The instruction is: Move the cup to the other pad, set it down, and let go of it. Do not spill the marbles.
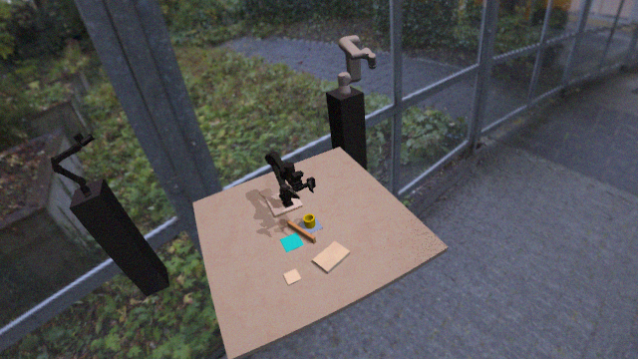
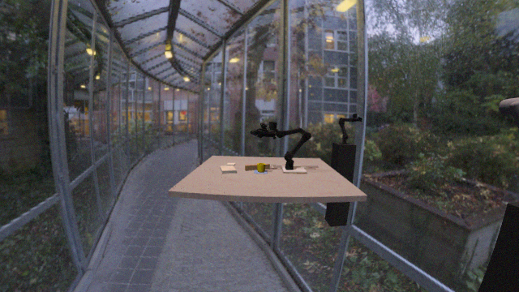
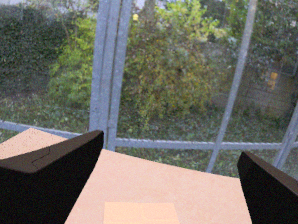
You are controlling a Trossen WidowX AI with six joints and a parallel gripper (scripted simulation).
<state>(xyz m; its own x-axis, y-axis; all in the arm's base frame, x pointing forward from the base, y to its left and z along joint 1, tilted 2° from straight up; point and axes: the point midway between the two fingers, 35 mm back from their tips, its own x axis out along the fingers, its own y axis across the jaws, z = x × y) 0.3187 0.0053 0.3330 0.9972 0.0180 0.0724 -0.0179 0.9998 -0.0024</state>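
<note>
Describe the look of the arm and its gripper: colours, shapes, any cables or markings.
The slim black jointed arm is dark all over, built of narrow links with bulkier joint housings, and rises from a pale square base plate. Its black parallel-jaw gripper ends in two broad, flat, matte black fingers with angled edges. No cables, labels or markings can be made out at this size.

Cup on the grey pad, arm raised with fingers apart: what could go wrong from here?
1. The wooden bar lies between the yellow cup and the teal pad. A low carry could clip it and tip the marbles out.
2. The gripper is open and held high above the cup, so a misaligned descent could knock the cup off the grey pad.
3. The wrist view shows only one tan block, not the cup, which gives little help in lining up.
</note>
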